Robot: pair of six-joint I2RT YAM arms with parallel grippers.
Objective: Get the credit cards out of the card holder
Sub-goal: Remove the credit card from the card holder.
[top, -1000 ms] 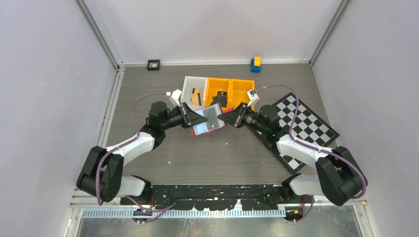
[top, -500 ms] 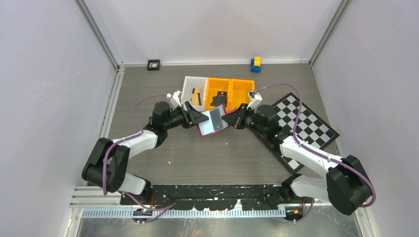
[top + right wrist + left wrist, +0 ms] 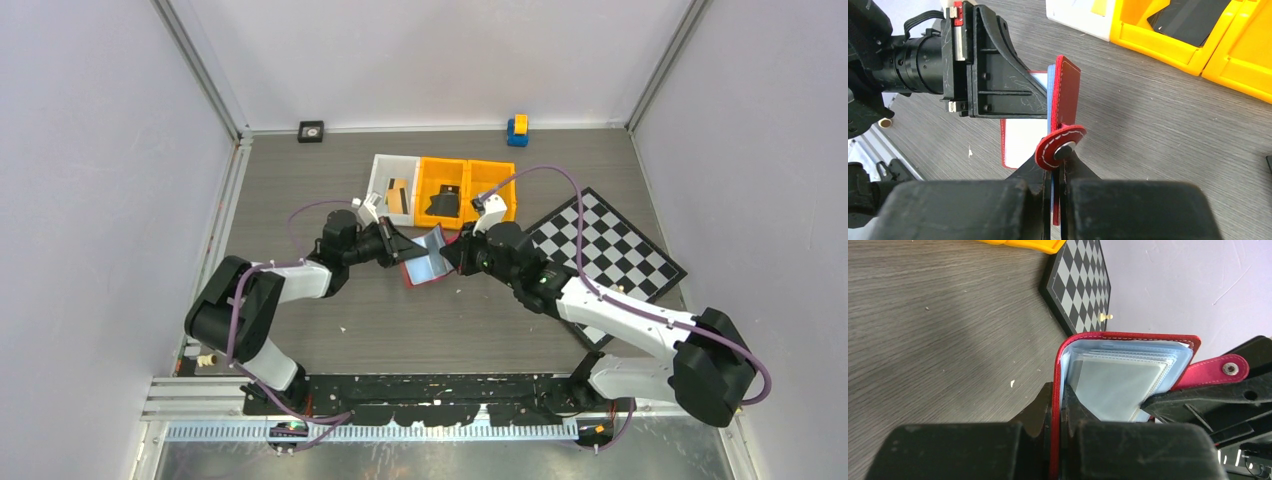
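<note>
While L gripper [image 3: 1060,407] & R gripper [image 3: 1058,175] each clamp a cover of the card holder [image 3: 1128,337], spread gently so sleeves [image 3: 1115,385] fan open.

Table [image 3: 300,330], centre: card holder [image 3: 427,263], with the left gripper [image 3: 407,249] on its left and the right gripper [image 3: 451,253] on its right.
Behind it: three bins [image 3: 442,161] in a row, credit card [image 3: 397,187] in the leftmost.
Right: chequered board [image 3: 620,250].
Back edge: small block [image 3: 517,130] at right, square puck [image 3: 311,131] at left.
</note>
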